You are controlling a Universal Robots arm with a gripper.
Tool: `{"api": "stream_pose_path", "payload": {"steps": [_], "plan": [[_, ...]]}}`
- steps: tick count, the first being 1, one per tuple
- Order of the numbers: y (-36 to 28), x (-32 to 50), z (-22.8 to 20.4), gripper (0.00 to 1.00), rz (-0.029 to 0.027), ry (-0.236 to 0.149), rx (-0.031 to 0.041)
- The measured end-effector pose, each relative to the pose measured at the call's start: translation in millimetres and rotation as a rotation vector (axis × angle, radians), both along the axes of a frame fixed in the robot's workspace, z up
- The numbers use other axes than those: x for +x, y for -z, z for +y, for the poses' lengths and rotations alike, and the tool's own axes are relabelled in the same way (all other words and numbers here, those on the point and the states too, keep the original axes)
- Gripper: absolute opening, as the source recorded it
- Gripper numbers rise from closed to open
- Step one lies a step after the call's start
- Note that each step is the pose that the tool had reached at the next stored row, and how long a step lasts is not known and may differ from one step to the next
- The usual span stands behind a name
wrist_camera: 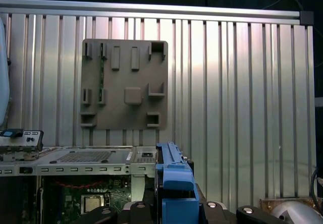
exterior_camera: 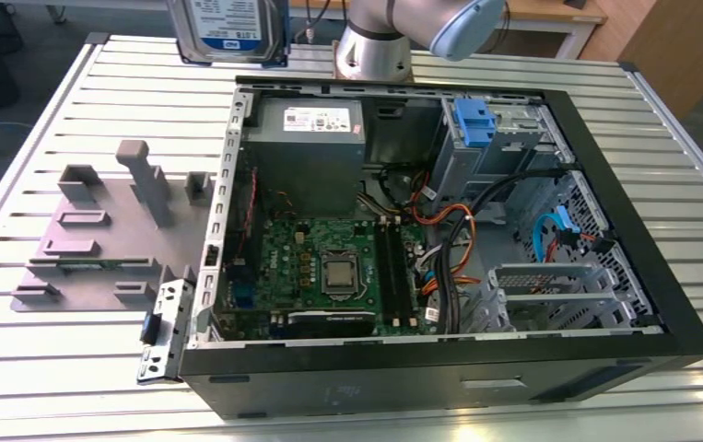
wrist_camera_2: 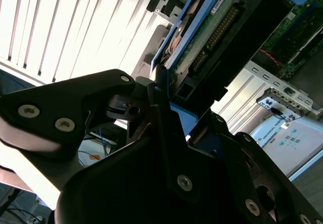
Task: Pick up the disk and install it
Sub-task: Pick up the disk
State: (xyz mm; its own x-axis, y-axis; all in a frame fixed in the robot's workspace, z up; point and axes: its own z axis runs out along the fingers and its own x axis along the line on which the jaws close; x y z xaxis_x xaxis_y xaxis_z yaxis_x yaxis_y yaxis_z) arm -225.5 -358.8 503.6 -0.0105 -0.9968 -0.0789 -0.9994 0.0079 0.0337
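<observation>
Between closed jaws of gripper (wrist_camera: 174, 209): disk (exterior_camera: 228, 28), clamped by blue bracket edges, hanging well outside open computer case (exterior_camera: 646, 276). Risk: plastic bracket flexes, disk tilts, slips, strikes motherboard (exterior_camera: 326, 267).

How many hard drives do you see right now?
1: the disk, clamped in the gripper, aloft past the computer case toward the exterior view's left. The case's bays may hide another.

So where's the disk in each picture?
Exterior view: the disk is at the top edge, aloft behind the computer case.
Second wrist view: the disk is edge-on, close up.
First wrist view: its blue bracket, close up.
Shared landmark: the slatted table.
</observation>
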Motion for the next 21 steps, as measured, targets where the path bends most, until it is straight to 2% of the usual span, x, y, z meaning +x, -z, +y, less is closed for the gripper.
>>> {"api": "stream_pose_path", "payload": {"steps": [21], "plan": [[0.0, 4.3, 0.0, 0.37, 0.0, 0.0, 0.0]]}}
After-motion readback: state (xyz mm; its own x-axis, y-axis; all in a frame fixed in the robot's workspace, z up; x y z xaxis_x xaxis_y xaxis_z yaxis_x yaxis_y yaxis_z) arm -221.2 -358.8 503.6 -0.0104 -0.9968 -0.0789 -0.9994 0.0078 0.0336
